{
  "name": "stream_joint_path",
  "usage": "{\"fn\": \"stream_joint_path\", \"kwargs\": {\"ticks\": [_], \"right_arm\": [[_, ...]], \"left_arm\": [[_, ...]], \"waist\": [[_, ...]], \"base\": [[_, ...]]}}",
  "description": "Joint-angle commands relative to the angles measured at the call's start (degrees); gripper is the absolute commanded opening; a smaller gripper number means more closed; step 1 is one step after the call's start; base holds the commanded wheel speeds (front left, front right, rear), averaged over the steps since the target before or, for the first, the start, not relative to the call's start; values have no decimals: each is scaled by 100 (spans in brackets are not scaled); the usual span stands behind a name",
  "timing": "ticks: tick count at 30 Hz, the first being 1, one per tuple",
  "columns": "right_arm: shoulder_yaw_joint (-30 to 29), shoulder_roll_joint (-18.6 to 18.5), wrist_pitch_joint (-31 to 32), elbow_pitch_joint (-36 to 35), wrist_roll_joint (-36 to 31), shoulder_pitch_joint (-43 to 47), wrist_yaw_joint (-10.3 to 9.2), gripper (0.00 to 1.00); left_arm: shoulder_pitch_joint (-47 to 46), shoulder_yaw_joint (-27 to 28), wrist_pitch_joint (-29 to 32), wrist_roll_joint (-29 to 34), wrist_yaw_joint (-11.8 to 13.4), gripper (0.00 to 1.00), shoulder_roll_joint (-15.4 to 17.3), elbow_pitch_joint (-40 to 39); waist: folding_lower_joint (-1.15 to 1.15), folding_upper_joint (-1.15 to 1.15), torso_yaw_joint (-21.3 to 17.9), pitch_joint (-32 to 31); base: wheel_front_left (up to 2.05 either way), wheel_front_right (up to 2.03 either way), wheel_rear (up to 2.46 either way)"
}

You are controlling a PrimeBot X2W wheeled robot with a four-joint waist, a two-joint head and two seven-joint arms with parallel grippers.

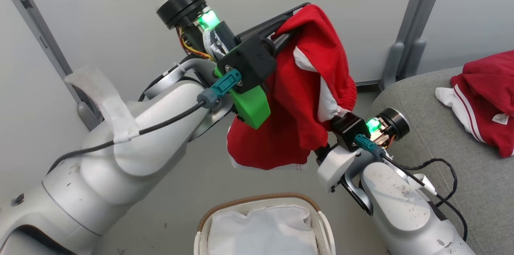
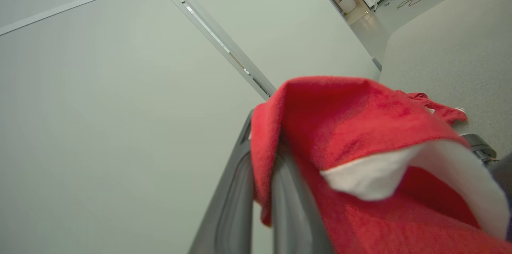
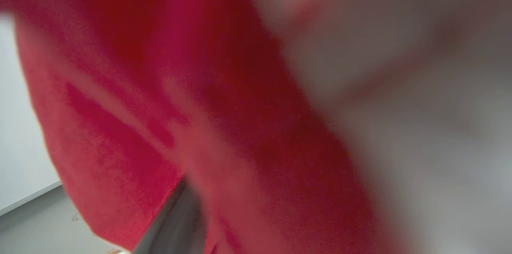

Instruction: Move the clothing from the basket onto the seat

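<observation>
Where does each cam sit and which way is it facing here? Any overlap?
Head: on the head, facing forward and down at the garment, basket and seat; both forearms show.
Left wrist: looks along the left end effector's fingers toward a wall; garment draped over them.
Right wrist: close up on the garment, blurred; one dark finger shows.
Shared: all see the garment; head and left wrist also see the seat.

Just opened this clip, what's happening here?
The left gripper is shut on a soft red garment with white panels, raised clear of the small white slatted basket with its white liner cloth showing. The right gripper is at the garment's lower side; its jaws are hidden. Another red garment lies on the grey upholstered seat.
</observation>
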Motion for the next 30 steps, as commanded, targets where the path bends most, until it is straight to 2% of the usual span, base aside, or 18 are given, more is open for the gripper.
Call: {"fn": "stream_joint_path", "kwargs": {"ticks": [1, 13, 14, 16, 17, 18, 19, 26, 30], "right_arm": [[10, -20, -26, -25, 36, -17, -8, 0], [-189, -20, -26, -484, 66, 254, -8, 0], [-203, -20, -26, -519, 74, 277, -8, 0], [-247, -20, -26, -609, 113, 308, -8, 0], [-271, -20, -26, -646, 109, 313, -8, 0], [-297, -19, -26, -680, 100, 313, -8, 0], [-334, -20, -26, -720, 99, 322, -8, 0], [-557, -19, -26, -916, 88, 413, -8, 0], [-735, -19, -27, -1039, 69, 450, -8, 0]], "left_arm": [[176, 45, -6, -60, 55, 0, 86, 60], [937, 369, -268, -608, 337, 1, 435, 968], [1009, 386, -302, -655, 347, 5, 431, 1029], [1180, 418, -366, -737, 371, 34, 385, 1156], [1291, 426, -398, -777, 387, 44, 348, 1206], [1380, 436, -428, -811, 399, 58, 314, 1248], [1494, 458, -461, -863, 434, 100, 276, 1289], [2283, 658, -564, -1059, 574, 100, -113, 1432], [2817, 894, -553, -923, 638, 100, -329, 1251]], "waist": [[0, 0, 14, 7], [0, 0, -127, 108], [0, 0, -139, 115], [0, 0, -161, 131], [0, 0, -169, 141], [0, 0, -174, 149], [0, 0, -179, 159], [0, 0, -190, 236], [0, 0, -204, 299]], "base": [[0, 0, 0], [0, 0, 0], [0, 0, 0], [0, 0, 0], [0, 0, 0], [0, 0, 0], [0, 0, 0], [0, 0, 0], [0, 0, 0]]}}
